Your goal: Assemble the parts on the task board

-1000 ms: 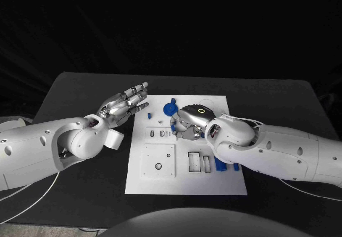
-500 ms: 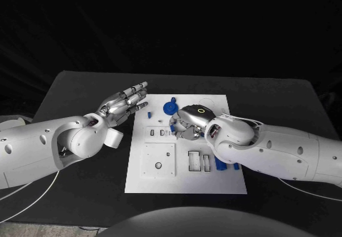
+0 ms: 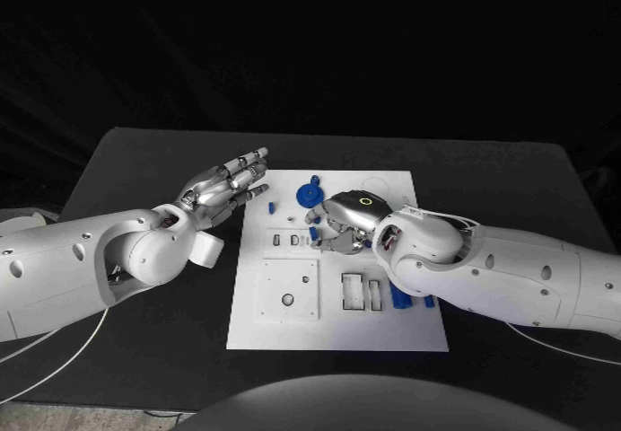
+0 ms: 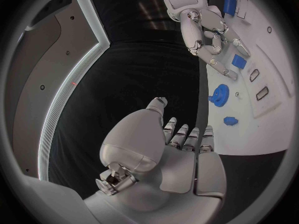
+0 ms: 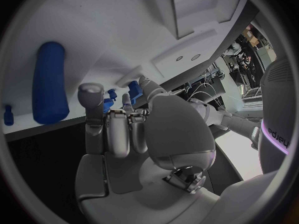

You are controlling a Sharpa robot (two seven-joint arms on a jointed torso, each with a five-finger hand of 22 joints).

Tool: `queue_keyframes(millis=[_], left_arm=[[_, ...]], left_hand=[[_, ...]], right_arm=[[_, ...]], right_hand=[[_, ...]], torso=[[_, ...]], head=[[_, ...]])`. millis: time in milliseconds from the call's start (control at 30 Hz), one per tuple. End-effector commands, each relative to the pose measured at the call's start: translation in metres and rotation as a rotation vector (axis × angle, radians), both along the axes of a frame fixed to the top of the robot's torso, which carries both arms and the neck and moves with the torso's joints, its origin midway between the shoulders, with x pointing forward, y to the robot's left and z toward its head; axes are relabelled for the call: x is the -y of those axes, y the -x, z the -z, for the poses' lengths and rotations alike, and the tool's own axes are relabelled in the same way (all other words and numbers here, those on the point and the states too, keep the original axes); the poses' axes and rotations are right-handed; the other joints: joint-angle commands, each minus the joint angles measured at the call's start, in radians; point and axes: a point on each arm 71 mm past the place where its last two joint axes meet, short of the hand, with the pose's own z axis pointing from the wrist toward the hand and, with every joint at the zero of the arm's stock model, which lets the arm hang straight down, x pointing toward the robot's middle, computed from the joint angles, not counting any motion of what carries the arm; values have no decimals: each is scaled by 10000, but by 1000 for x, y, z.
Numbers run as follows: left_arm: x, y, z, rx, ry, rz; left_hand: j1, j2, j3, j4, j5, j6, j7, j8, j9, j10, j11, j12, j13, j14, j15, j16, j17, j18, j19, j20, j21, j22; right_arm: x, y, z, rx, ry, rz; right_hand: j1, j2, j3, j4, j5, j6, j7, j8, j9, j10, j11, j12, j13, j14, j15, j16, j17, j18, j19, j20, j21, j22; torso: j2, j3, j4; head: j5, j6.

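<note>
The right hand (image 3: 339,224), fingers curled down over a small blue part (image 3: 315,233) mid-board on the white task board (image 3: 389,334), sits slightly nearer than the open left hand (image 3: 227,190) hovering off its left edge.

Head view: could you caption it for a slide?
Right hand works over the task board; left hand hovers open beside it.

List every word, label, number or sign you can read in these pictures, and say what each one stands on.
No text on the task board, the blue parts or the hands can be read.
Right wrist view: dark lettering on the white body panel at the circle's edge, too bent and cut off to read.
</note>
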Motion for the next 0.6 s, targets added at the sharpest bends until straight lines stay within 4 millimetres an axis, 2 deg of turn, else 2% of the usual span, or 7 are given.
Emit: queue_keyframes(millis=[33,167,300,400,500,567,600], left_arm=[[2,1,-1,45,111,176],[1,1,-1,54,106,152],[1,1,-2,128,147,127],[1,2,-4,351,258,113],[1,2,-7,747,300,70],[1,3,-9,1072,239,-15],[1,3,-11,1284,170,-125]], left_hand=[[72,25,1,-42,50,48,16,44,14,-14,58,38,8,-7,96,-9,6,-9,-1,72,48,16],[74,24,10,-50,53,51,22,45,15,-15,61,40,8,-7,97,-9,5,-9,0,73,48,17],[78,19,19,-63,57,68,29,51,17,-12,65,44,9,-3,101,-7,7,-9,3,77,50,18],[117,-59,59,-211,67,135,118,78,25,0,20,76,12,8,126,-2,11,-8,15,102,55,22],[125,-128,55,-323,49,169,83,93,27,53,47,132,29,50,158,18,28,18,49,164,73,34],[61,-185,-9,-332,-74,199,40,106,29,110,80,192,45,83,179,32,40,58,80,232,89,45],[-44,-213,-123,-218,-320,247,31,125,31,139,90,242,52,98,198,37,43,103,102,298,101,52]], right_arm=[[1,0,0,74,-63,-70],[4,1,-2,213,-254,-57],[8,3,-6,308,-480,-69],[11,6,-16,497,-812,-153],[16,8,-30,756,-1254,-233],[20,8,-43,913,-1570,-242],[22,8,-50,991,-1731,-250]], right_hand=[[6,-101,-140,48,-140,-236,-5,-122,-126,1049,26,39,2635,741,26,35,889,-151,-28,24,-66,17],[48,-146,-307,186,-344,-518,-30,-261,-309,1049,9,39,2635,739,15,49,888,-152,-15,12,-85,48],[60,-142,-351,249,-424,-524,-38,-258,-349,1049,3,39,2635,736,9,45,873,-149,-16,8,-113,46],[69,-123,-399,341,-500,-458,-41,-215,-385,1049,-1,39,2635,736,6,52,875,-150,-11,4,-120,60],[67,-121,-452,439,-581,-406,-52,-181,-421,1049,-9,39,2635,736,1,59,876,-154,2,-1,-104,86],[58,-125,-496,526,-645,-371,-61,-157,-451,1049,-16,39,2635,735,-4,62,874,-156,10,-5,-103,100],[50,-131,-528,592,-696,-346,-63,-140,-472,1049,-15,39,2635,735,-7,63,871,-156,14,-7,-107,107]], torso=[[-2,0,5],[5,4,1],[3,3,10],[9,1,19],[11,5,12],[6,8,6],[5,11,3]], head=[[28,-4],[65,-6],[112,22],[94,61],[94,76],[114,86],[131,98]])
